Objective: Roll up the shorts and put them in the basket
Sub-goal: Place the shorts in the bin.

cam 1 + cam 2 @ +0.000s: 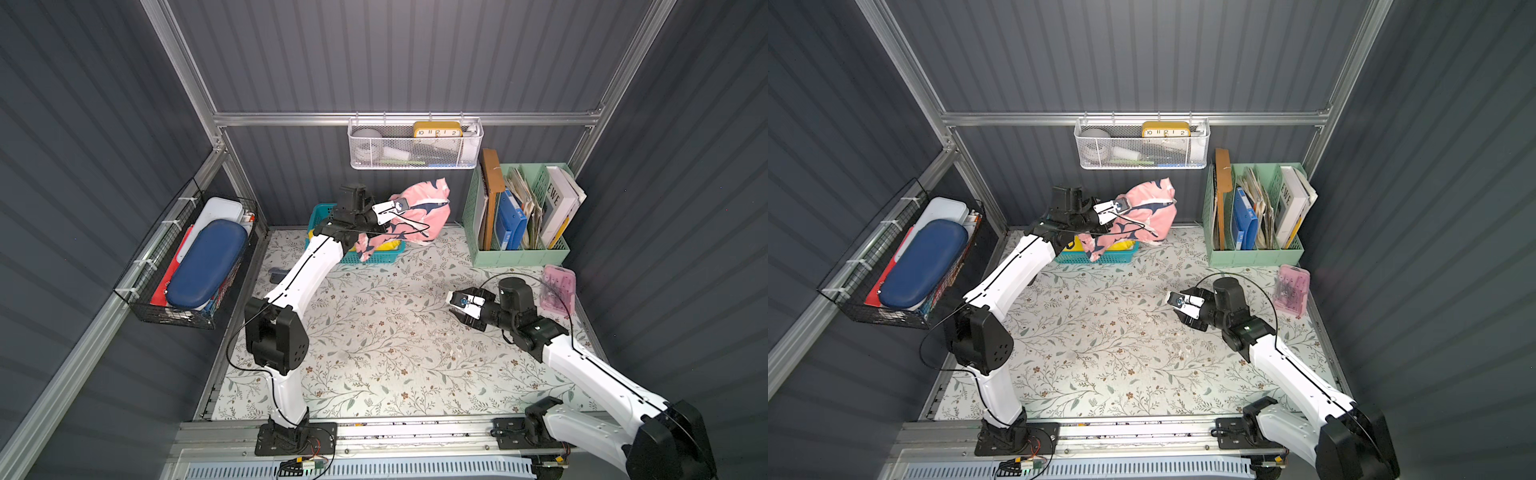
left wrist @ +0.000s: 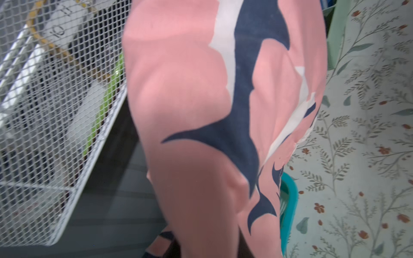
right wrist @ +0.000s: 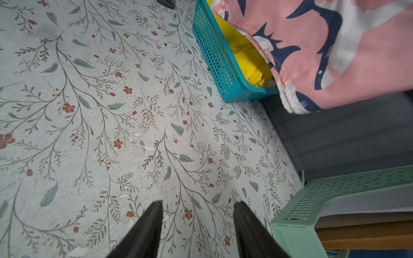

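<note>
Pincer of left arm point(image 1: 395, 220) clenched on the shorts point(image 1: 428, 208), upper centre in both top views, fingertips buried in fabric. Pink shark-print cloth bunched and lifted before the back wall, lower end draped over the teal basket point(image 1: 380, 258) and the yellow cloth point(image 1: 390, 246) inside. Pincer of right arm point(image 3: 197, 204) released, black fingers point(image 3: 147, 225) apart above the floral worktop point(image 1: 395, 340), right of centre, nothing between. Green file rack point(image 1: 519, 253) at upper right.
</note>
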Available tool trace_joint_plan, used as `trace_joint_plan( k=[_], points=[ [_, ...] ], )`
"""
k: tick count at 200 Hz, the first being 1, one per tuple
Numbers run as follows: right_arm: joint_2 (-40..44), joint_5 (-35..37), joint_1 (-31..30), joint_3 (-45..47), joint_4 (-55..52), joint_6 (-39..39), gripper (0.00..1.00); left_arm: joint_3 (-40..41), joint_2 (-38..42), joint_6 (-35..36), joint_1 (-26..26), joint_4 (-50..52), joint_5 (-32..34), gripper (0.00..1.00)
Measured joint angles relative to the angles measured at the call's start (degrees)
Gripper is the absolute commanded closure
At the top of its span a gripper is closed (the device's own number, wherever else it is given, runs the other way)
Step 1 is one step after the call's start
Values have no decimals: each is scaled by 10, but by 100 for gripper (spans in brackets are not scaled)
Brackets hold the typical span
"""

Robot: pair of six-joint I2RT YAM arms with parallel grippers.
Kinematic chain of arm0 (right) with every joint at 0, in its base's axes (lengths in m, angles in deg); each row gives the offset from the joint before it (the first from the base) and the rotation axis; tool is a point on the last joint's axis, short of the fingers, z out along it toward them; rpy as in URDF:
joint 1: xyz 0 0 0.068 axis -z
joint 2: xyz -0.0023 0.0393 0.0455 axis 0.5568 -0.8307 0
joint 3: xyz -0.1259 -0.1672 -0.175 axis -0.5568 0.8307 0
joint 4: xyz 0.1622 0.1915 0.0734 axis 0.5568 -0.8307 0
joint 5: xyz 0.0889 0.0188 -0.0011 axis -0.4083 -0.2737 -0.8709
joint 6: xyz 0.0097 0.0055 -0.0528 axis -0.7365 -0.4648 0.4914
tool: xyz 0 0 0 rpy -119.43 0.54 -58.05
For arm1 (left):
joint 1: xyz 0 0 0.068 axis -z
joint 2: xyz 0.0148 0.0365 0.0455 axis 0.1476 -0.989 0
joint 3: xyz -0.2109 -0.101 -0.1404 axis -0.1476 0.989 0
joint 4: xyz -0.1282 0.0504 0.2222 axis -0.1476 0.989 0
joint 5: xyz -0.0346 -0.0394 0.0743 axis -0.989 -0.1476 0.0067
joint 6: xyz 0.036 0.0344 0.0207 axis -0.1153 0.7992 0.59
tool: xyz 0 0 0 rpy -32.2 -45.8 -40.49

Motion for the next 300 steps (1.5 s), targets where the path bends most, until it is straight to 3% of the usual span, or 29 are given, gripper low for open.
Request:
trace_joint_plan(
  k=[40,71,140,150,169,215,245,292,295,297,300],
  points=[
    [-47,-31,-4,-35,26,0,46,18,-36,46,-69,-122,50,100],
    [-100,-49,-9,-59,45,0,46,47,-71,52,-113,-212,54,100],
    [-209,-74,-12,-145,57,-21,47,64,-116,45,-120,-148,-44,100],
    [-228,-80,-12,-171,61,-30,55,64,-118,40,-123,-129,-60,99],
    [-274,-92,-12,-237,64,-61,100,64,-126,31,-131,-105,-88,87],
    [-423,-115,-12,-457,58,-195,100,20,-184,12,-150,-54,-136,80],
    [-542,-127,-14,-624,43,-301,100,-16,-215,9,-152,-29,-152,51],
    [-701,-119,-33,-820,14,-409,100,-41,-229,7,-156,-12,-167,25],
    [-713,-116,-36,-836,8,-416,100,-42,-229,3,-156,-10,-167,17],
    [-722,-115,-37,-847,6,-422,100,-43,-229,7,-156,-10,-168,5],
    [-735,-113,-38,-866,-2,-429,100,-43,-229,7,-156,-10,-169,1]
  ],
)
